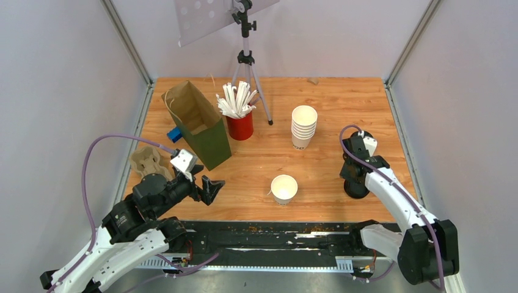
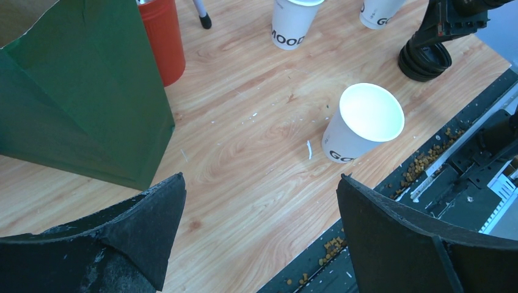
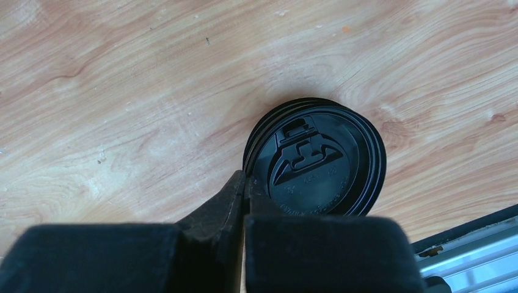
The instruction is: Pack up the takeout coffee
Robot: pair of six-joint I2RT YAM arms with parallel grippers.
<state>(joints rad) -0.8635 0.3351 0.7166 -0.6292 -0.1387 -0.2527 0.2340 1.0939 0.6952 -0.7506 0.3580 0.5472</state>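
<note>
A single white paper cup [image 1: 284,188] stands upright and lidless on the wooden table near the front edge; it also shows in the left wrist view [image 2: 365,122]. My left gripper [image 1: 207,186] is open and empty, to the left of the cup, its fingers wide apart above bare wood [image 2: 261,178]. A short stack of black lids [image 1: 357,189] lies to the right of the cup. My right gripper [image 1: 355,177] is down on it, shut on the rim of the top black lid [image 3: 317,159], pinching its left edge [image 3: 245,178].
An open green paper bag [image 1: 201,125] stands at the back left, with a red cup of white straws [image 1: 240,125] beside it. A stack of nested white cups [image 1: 303,125] is at centre back. A cardboard cup carrier [image 1: 146,162] lies at the left edge. A tripod [image 1: 245,61] stands at the back.
</note>
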